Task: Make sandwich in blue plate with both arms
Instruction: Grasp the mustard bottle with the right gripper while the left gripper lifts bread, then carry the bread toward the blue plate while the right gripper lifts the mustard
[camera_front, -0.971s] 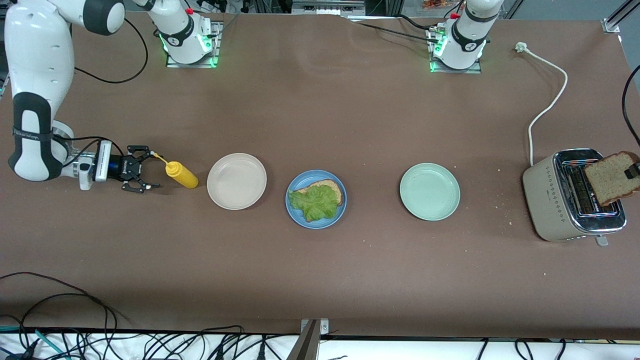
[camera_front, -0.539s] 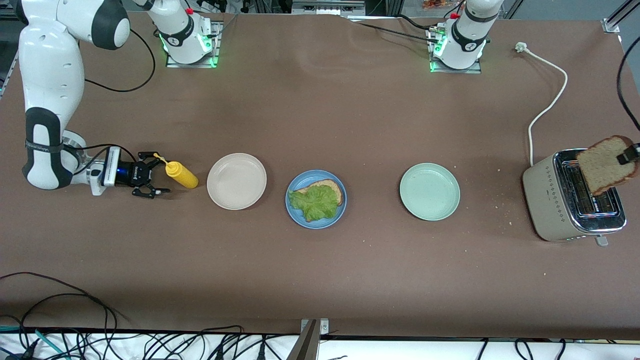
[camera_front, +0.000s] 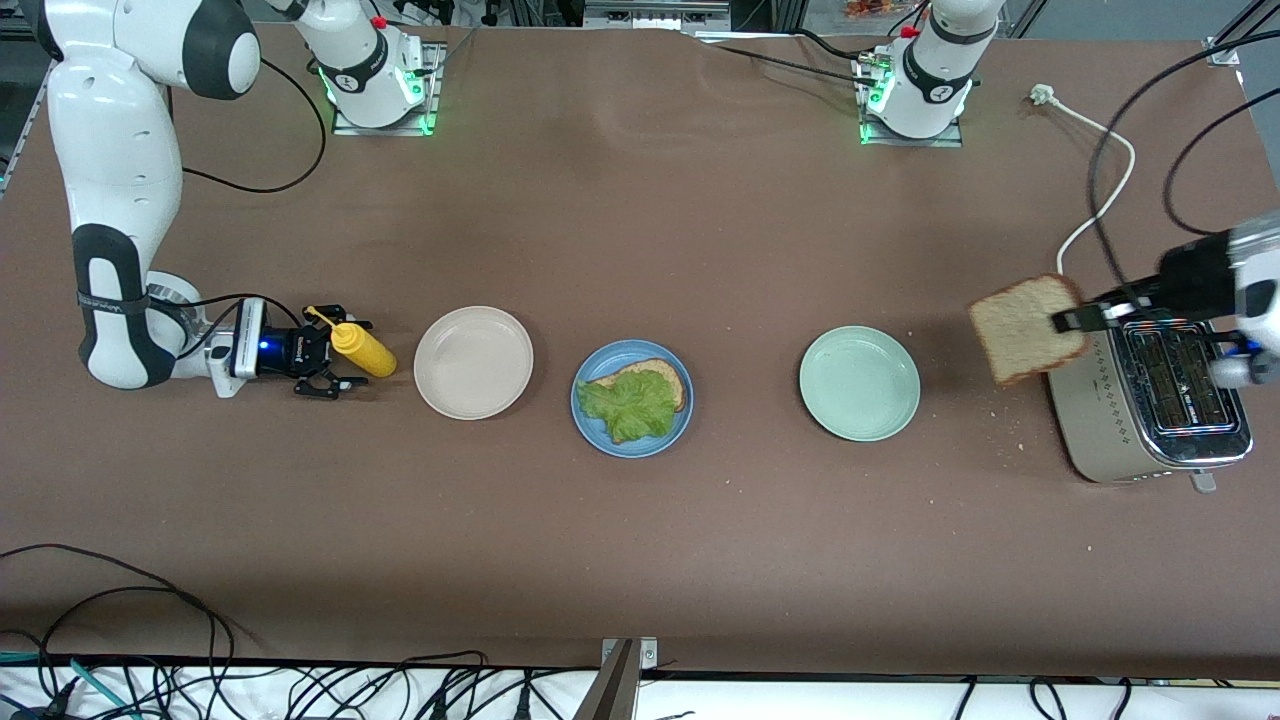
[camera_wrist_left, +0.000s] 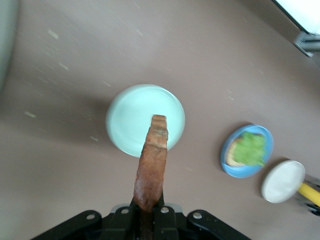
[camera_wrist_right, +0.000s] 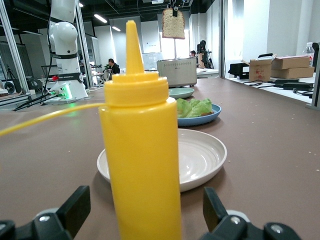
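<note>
The blue plate (camera_front: 590, 428) holds one brown bread slice (camera_front: 668, 376) with a green lettuce leaf (camera_front: 625, 405) on top. My left gripper (camera_front: 1066, 320) is shut on a second bread slice (camera_front: 1028, 328) and holds it in the air between the toaster and the pale green plate. In the left wrist view the slice (camera_wrist_left: 152, 160) stands edge-on in the left gripper (camera_wrist_left: 147, 220), over the pale green plate (camera_wrist_left: 130, 120). My right gripper (camera_front: 345, 353) is open, low at the table, with a yellow squeeze bottle (camera_front: 362, 350) between its fingers (camera_wrist_right: 75, 207).
A beige plate (camera_front: 473, 362) lies between the bottle and the blue plate. The pale green plate (camera_front: 859, 383) lies between the blue plate and the toaster (camera_front: 1150, 410). A white power cord (camera_front: 1100, 200) runs from the toaster. Crumbs lie near the toaster.
My left gripper has carried the bread slice up from the toaster toward the pale green plate. My right gripper has slid forward, so the yellow bottle now stands between its open fingers.
</note>
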